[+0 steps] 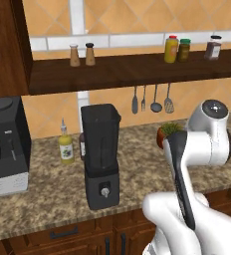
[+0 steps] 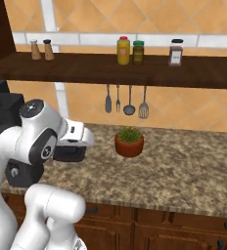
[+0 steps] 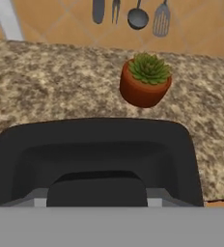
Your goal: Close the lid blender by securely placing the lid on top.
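The blender (image 1: 101, 154) stands on the counter, a dark smoky jar on a black boxy base with a silver knob, and its square rim (image 1: 101, 110) is open at the top. The lid (image 3: 94, 154) is a flat black square cap with rounded corners, spanning the lower half of the hand view. My gripper (image 2: 69, 149) is shut on the lid (image 2: 69, 154) and holds it level above the counter. It hangs to the right of the blender, on the near side of the potted plant. In the left base view my own forearm hides the hand.
A small succulent in a terracotta pot (image 3: 145, 79) sits just beyond the lid. A black coffee machine (image 1: 5, 149) stands left of the blender, with a yellow bottle (image 1: 65, 147) between them. Utensils (image 1: 152, 99) hang under a dark shelf (image 1: 137, 69) holding jars.
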